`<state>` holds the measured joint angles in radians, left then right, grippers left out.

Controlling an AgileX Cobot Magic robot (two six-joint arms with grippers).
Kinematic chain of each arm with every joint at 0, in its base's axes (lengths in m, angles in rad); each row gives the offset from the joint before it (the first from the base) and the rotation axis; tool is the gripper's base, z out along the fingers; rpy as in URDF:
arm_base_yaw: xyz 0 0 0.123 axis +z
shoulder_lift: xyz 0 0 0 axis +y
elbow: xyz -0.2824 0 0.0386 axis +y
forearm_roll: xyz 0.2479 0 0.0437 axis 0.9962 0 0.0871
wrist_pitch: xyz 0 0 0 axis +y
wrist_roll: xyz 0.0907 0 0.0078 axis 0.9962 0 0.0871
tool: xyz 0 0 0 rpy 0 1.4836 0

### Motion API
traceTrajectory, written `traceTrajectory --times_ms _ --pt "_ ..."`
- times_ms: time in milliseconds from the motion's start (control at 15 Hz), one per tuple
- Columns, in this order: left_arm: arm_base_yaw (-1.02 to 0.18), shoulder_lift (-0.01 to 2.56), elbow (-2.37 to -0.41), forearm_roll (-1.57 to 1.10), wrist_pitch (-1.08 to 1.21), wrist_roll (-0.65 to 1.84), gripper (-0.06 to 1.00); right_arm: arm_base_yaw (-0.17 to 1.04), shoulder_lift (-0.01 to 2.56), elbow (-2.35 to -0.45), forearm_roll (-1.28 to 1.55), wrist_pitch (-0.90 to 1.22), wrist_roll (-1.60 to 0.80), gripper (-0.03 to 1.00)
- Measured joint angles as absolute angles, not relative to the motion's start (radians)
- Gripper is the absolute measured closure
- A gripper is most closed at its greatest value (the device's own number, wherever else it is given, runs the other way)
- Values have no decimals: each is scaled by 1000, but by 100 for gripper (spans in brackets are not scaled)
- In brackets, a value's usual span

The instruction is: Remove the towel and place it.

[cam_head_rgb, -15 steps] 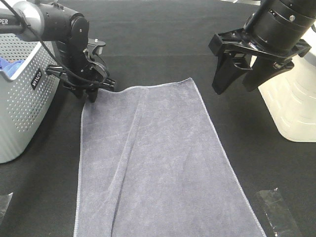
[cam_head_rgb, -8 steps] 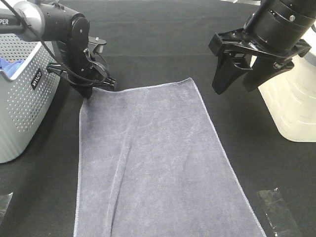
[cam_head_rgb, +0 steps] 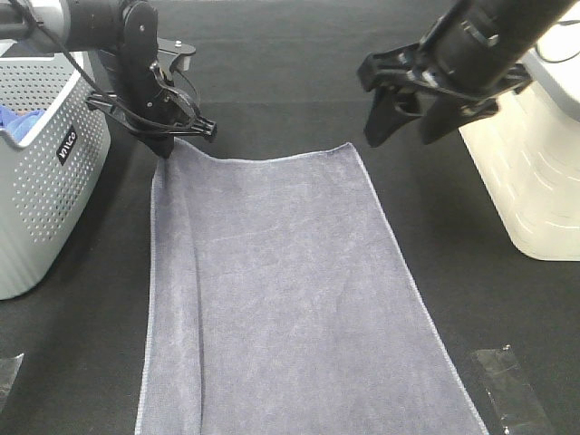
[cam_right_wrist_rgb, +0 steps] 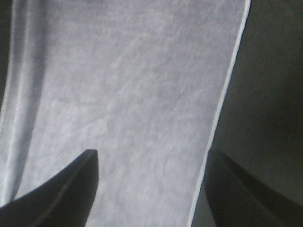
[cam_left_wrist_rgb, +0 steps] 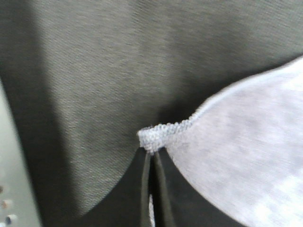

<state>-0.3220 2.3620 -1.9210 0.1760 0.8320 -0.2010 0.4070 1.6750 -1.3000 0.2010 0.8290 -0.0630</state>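
The grey-lavender towel [cam_head_rgb: 281,299] lies spread flat on the black table, running from the middle toward the near edge. My left gripper [cam_head_rgb: 166,145] is shut on the towel's far left corner and lifts that corner a little; the left wrist view shows the hem corner [cam_left_wrist_rgb: 158,132] pinched between the closed fingers. My right gripper [cam_head_rgb: 403,127] is open and empty, hovering high above the towel's right side. The right wrist view looks down on the towel [cam_right_wrist_rgb: 128,104] with its right hem between the spread fingers.
A grey perforated basket [cam_head_rgb: 41,181] holding a bright blue cloth [cam_head_rgb: 14,120] stands at the left edge. A white plastic container [cam_head_rgb: 530,172] stands at the right. A clear plastic scrap [cam_head_rgb: 507,385] lies at the near right.
My left gripper moved away and up, pulling the towel's far left corner with it. My right gripper moved left and away, closer to the towel's far right corner.
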Motion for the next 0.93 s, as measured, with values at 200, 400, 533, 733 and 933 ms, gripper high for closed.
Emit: traceTrajectory --times_ms 200,400,533,733,933 --pt "-322 2362 -1921 167 831 -194 94 407 1800 -1418 185 804 -77 35" --pt "-322 2362 -1921 166 830 -194 94 407 1921 -1566 154 802 -78 35" --pt "-322 2362 -1921 166 829 -194 94 407 2026 -1686 118 804 -78 35" --pt "-322 2362 -1921 166 829 -194 94 407 2184 -1847 74 826 -78 35" --pt "-322 2362 -1921 166 830 -193 94 407 2316 -1968 34 846 -76 35"
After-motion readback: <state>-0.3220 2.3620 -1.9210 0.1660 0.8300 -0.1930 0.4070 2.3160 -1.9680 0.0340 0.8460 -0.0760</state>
